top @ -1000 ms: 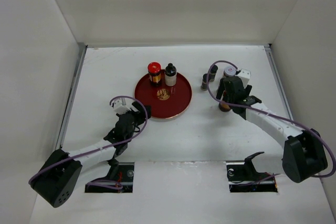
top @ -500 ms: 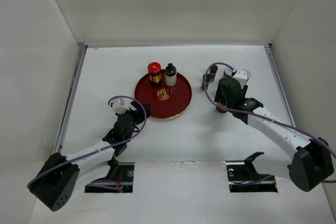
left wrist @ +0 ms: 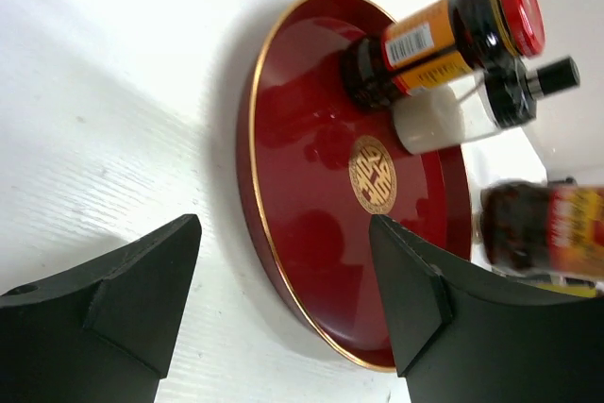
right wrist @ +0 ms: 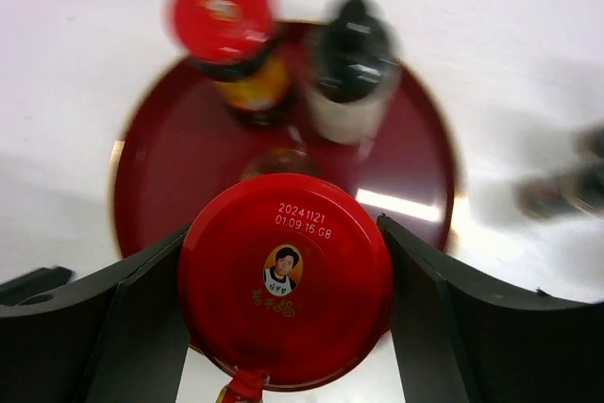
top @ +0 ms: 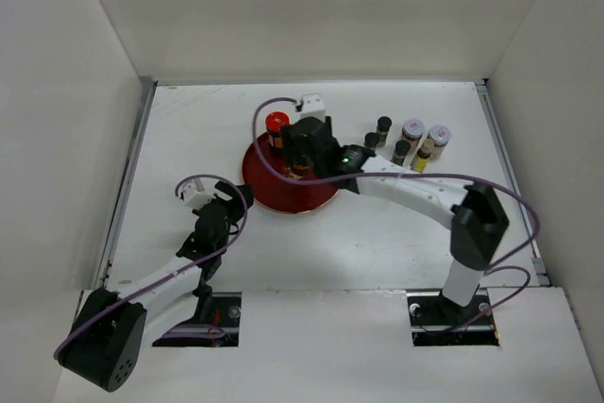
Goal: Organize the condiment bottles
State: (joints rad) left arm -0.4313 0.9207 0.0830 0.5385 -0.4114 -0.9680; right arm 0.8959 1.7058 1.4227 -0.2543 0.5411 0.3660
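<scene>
My right gripper (top: 304,152) is shut on a dark red-capped jar (right wrist: 283,280) and holds it over the round red tray (top: 269,193). On the tray's far side stand another red-capped jar (top: 276,123) and a white-bodied, black-capped bottle (right wrist: 347,68); both also show in the left wrist view, the jar (left wrist: 453,30) and the bottle (left wrist: 467,109). Several more bottles and jars stand on the table to the right, among them slim black-capped ones (top: 383,125) and silver-lidded jars (top: 412,129). My left gripper (top: 229,203) is open and empty, just left of the tray (left wrist: 283,186).
White walls enclose the table on the left, back and right. The right arm stretches across the table from its base to the tray, passing in front of the bottle group. Purple cables loop off both arms.
The right arm swung left from the bottle group to above the tray, carrying the red-capped jar. The left gripper drew back slightly to the left.
</scene>
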